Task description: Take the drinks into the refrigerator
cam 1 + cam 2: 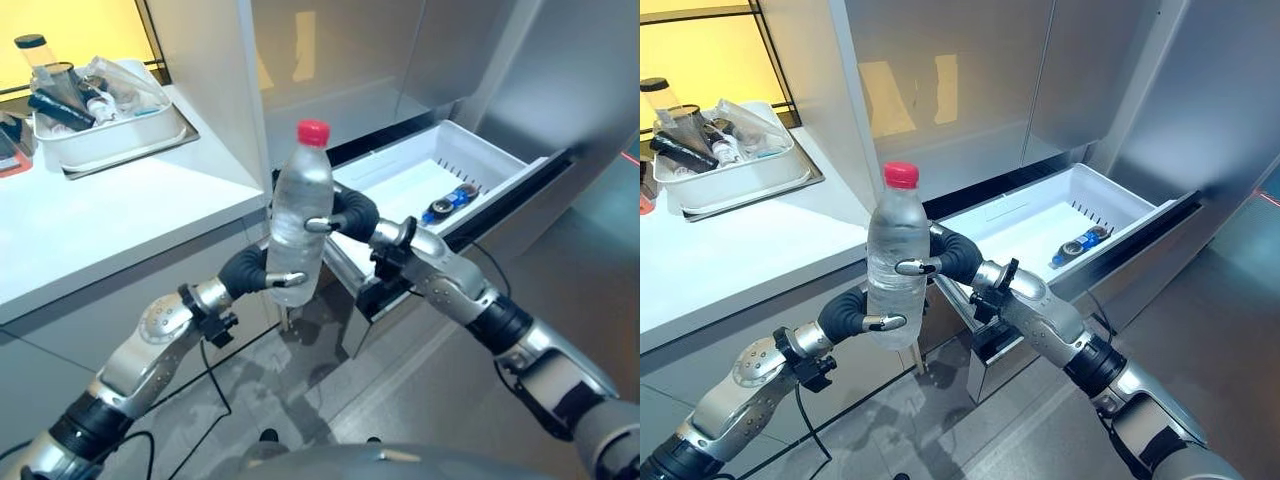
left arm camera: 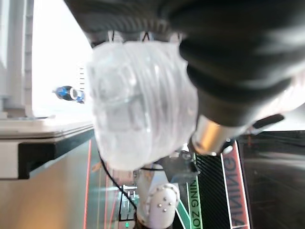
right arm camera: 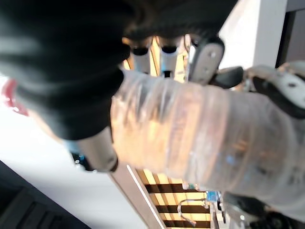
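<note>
1. The clear water bottle with its red cap stands upright in mid-air, in front of the counter's edge and to the left of the open refrigerator drawer.
2. Both hands are on it at once. The left hand grips the lower part of the bottle, its silver-tipped fingers curled round the front.
3. The right hand grips higher up, around the middle, with its fingers wrapped across the ribbed plastic.
4. From the left wrist camera you look at the bottle's bottom end, held under the dark cover; from the right wrist camera the bottle's ribbed side runs across the palm, with fingers hooked over it.
5. Just beside and behind the bottle, the white refrigerator drawer is pulled out. A small blue can or bottle lies on its side in it, near the front wall.
6. Above the drawer the grey refrigerator doors are closed.
7. To the left runs a white counter. At its far end sits a white tray on a metal sheet, crowded with bottles and plastic-wrapped items I can't tell apart.
</note>
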Tool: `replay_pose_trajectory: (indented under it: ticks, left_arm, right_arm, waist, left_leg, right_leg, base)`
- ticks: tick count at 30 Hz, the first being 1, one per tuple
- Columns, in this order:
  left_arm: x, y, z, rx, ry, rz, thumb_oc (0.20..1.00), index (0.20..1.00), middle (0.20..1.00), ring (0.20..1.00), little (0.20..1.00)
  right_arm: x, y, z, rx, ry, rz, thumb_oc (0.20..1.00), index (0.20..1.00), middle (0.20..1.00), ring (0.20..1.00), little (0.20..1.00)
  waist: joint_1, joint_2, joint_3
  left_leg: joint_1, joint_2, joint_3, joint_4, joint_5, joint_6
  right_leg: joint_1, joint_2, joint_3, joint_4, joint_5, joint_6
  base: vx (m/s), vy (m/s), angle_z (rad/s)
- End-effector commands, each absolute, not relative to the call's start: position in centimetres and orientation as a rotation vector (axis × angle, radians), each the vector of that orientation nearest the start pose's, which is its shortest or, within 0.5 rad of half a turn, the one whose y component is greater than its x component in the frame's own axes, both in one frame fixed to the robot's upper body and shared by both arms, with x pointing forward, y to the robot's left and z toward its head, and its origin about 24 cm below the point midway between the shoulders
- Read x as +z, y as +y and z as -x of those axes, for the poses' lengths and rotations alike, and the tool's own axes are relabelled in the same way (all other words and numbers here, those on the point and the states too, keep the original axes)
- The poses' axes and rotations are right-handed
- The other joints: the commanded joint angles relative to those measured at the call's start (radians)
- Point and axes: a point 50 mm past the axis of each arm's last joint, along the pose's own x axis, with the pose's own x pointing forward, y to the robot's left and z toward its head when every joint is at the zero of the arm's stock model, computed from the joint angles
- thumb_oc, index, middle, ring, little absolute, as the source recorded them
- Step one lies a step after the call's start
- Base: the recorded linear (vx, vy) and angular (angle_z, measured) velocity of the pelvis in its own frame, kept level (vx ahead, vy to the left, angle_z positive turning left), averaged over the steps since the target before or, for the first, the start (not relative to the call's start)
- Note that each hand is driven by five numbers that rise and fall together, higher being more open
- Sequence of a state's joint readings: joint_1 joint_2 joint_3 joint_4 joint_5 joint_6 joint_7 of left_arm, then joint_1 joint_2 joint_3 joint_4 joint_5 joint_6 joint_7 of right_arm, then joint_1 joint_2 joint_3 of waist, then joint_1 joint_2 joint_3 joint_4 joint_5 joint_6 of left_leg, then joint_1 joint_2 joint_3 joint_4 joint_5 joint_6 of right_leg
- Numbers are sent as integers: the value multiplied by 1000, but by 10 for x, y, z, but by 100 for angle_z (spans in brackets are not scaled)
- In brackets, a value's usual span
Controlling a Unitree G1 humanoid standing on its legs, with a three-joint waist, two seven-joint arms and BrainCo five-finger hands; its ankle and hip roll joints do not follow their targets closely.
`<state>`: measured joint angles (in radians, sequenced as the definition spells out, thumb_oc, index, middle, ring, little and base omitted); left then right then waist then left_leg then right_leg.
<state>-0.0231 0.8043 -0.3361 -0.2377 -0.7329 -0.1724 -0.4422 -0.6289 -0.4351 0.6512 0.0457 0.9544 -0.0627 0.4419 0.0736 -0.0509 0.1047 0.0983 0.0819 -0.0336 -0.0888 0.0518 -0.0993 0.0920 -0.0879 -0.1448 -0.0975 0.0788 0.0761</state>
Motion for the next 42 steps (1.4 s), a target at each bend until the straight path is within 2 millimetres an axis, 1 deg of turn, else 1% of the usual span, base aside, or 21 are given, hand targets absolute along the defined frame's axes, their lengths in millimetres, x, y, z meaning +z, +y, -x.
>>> replay_pose_trajectory:
  ticks: [1, 5, 8, 9, 10, 14, 17, 19, 20, 21, 23, 24, 29, 32, 33, 35, 36, 39, 40, 41, 42]
  left_arm:
    - [162, 176, -237, -840, -400, -98, 200, 200, 200, 200, 200]
    - [161, 180, -234, -830, -388, -95, 200, 200, 200, 200, 200]
    - [158, 184, -231, -819, -377, -96, 200, 200, 200, 200, 200]
    - [157, 184, -230, -815, -370, -88, 504, 504, 504, 504, 504]
    - [157, 184, -230, -815, -370, -88, 1000, 1000, 1000, 1000, 1000]
    - [153, 190, -223, -804, -338, -100, 1000, 1000, 1000, 1000, 1000]
    - [151, 192, -220, -805, -316, -98, 1000, 1000, 1000, 1000, 1000]
    - [142, 177, -238, -800, -304, -90, 1000, 1000, 1000, 1000, 1000]
    - [145, 171, -244, -808, -321, -97, 1000, 1000, 1000, 1000, 1000]
    - [145, 170, -245, -809, -321, -97, 1000, 1000, 1000, 1000, 1000]
    - [145, 171, -245, -794, -324, -91, 1000, 1000, 1000, 1000, 1000]
    - [145, 171, -245, -794, -324, -91, 1000, 1000, 1000, 1000, 1000]
    - [138, 176, -242, -785, -285, -68, 1000, 1000, 1000, 1000, 1000]
    - [137, 182, -239, -764, -275, -57, 1000, 1000, 1000, 1000, 1000]
    - [134, 188, -235, -748, -258, -44, 1000, 1000, 1000, 1000, 1000]
    - [134, 188, -235, -748, -258, -44, 1000, 1000, 1000, 1000, 1000]
    - [132, 197, -230, -726, -238, -42, 1000, 1000, 1000, 1000, 1000]
    - [131, 206, -225, -705, -218, -38, 1000, 1000, 1000, 1000, 1000]
    - [131, 206, -225, -705, -218, -38, 1000, 1000, 1000, 1000, 1000]
    - [130, 212, -223, -689, -205, -33, 1000, 1000, 1000, 1000, 1000]
    - [130, 214, -222, -682, -201, -27, 1000, 1000, 1000, 1000, 1000]
  right_arm:
    - [205, 7, -261, 1477, -405, -273, 200, 200, 200, 200, 200]
    - [203, 5, -261, 1474, -396, -281, 200, 200, 200, 200, 200]
    - [199, 1, -263, 1448, -378, -328, 200, 200, 200, 200, 200]
    - [196, 0, -263, 1440, -365, -362, 200, 200, 200, 200, 200]
    - [196, 0, -263, 1440, -365, -362, 200, 200, 200, 200, 200]
    - [182, -12, -270, 1328, -304, -530, 200, 200, 200, 200, 200]
    - [178, -19, -274, 1281, -289, -574, 200, 200, 200, 200, 200]
    - [174, -17, -277, 1254, -261, -607, 200, 200, 200, 200, 200]
    - [178, -24, -283, 1210, -279, -607, 200, 200, 200, 200, 200]
    - [178, -24, -283, 1210, -280, -606, 200, 200, 200, 200, 200]
    - [182, -36, -289, 1161, -308, -603, 200, 200, 200, 200, 200]
    - [182, -36, -289, 1161, -308, -603, 200, 200, 200, 200, 200]
    - [189, -57, -304, 1054, -348, -593, 200, 200, 200, 200, 200]
    - [194, -76, -314, 959, -384, -590, 200, 200, 200, 200, 200]
    - [197, -92, -319, 897, -408, -583, 200, 200, 200, 200, 200]
    - [197, -92, -319, 898, -408, -584, 200, 200, 200, 200, 200]
    - [199, -113, -325, 815, -436, -560, 200, 200, 200, 200, 200]
    - [199, -142, -335, 686, -454, -538, 200, 200, 200, 200, 200]
    - [199, -142, -335, 686, -454, -538, 200, 200, 200, 200, 200]
    - [199, -160, -341, 601, -460, -527, 200, 200, 200, 200, 200]
    - [201, -168, -344, 564, -469, -522, 200, 200, 200, 200, 200]
  waist:
    - [-11, -25, 16]
    - [-7, -22, 18]
    - [-6, -21, 18]
    - [-6, -20, 18]
    - [-6, -20, 18]
    - [-8, -18, 21]
    - [-9, -17, 20]
    - [-25, -20, 17]
    - [-31, -21, 16]
    - [-30, -21, 16]
    - [-35, -21, 14]
    - [-35, -21, 14]
    - [-36, -24, 10]
    - [-35, -23, 11]
    - [-34, -23, 11]
    - [-34, -23, 11]
    - [-34, -23, 11]
    - [-32, -23, 11]
    - [-32, -23, 11]
    - [-28, -24, 13]
    - [-26, -24, 14]
  left_leg:
    - [50, -82, -28, 38, -128, 95]
    - [48, -84, -29, 38, -127, 96]
    - [49, -84, -27, 39, -128, 97]
    - [49, -84, -28, 39, -128, 97]
    - [49, -84, -28, 39, -128, 97]
    - [49, -84, -26, 39, -128, 97]
    - [49, -84, -25, 37, -126, 97]
    - [50, -83, -21, 36, -126, 96]
    - [53, -82, -18, 34, -126, 96]
    - [54, -82, -18, 34, -126, 96]
    - [56, -80, -18, 32, -125, 94]
    - [56, -80, -18, 32, -125, 94]
    - [59, -79, -15, 31, -127, 95]
    - [60, -80, -12, 31, -127, 95]
    - [59, -80, -12, 31, -127, 95]
    - [59, -80, -12, 31, -127, 95]
    - [59, -80, -13, 29, -127, 96]
    - [58, -79, -13, 30, -127, 95]
    - [58, -79, -13, 30, -127, 95]
    - [58, -79, -13, 29, -126, 95]
    - [57, -79, -13, 29, -126, 95]
  right_leg:
    - [75, 47, -34, 27, -120, -28]
    - [74, 45, -35, 27, -119, -27]
    - [75, 45, -34, 28, -119, -26]
    - [75, 45, -34, 28, -119, -26]
    - [75, 45, -34, 28, -119, -26]
    - [74, 45, -35, 28, -118, -25]
    - [74, 46, -36, 26, -117, -25]
    - [72, 48, -33, 26, -118, -26]
    - [74, 48, -29, 25, -118, -27]
    - [75, 49, -29, 25, -118, -27]
    - [77, 49, -31, 24, -119, -27]
    - [77, 49, -31, 24, -119, -27]
    - [81, 51, -30, 22, -118, -27]
    - [79, 51, -29, 24, -117, -25]
    - [78, 50, -31, 23, -116, -24]
    - [78, 50, -31, 23, -116, -24]
    - [76, 51, -31, 22, -115, -23]
    - [76, 51, -34, 21, -114, -21]
    - [76, 51, -34, 21, -114, -21]
    - [77, 52, -35, 21, -113, -21]
    - [76, 52, -35, 21, -113, -21]
  base:
    - [0, 0, 0]
    - [0, 0, 0]
    - [0, 0, 0]
    - [0, 0, 0]
    - [0, 0, 0]
    - [0, 0, 0]
    - [0, 0, 0]
    - [0, 0, 0]
    - [0, 0, 0]
    - [0, 0, 0]
    - [1, -6, -5]
    - [0, 0, 0]
    - [0, 0, 0]
    - [0, 0, 0]
    - [0, 0, 0]
    - [0, 0, 0]
    - [0, 0, 0]
    - [0, 0, 0]
    - [0, 0, 0]
    - [0, 0, 0]
    - [0, 0, 0]
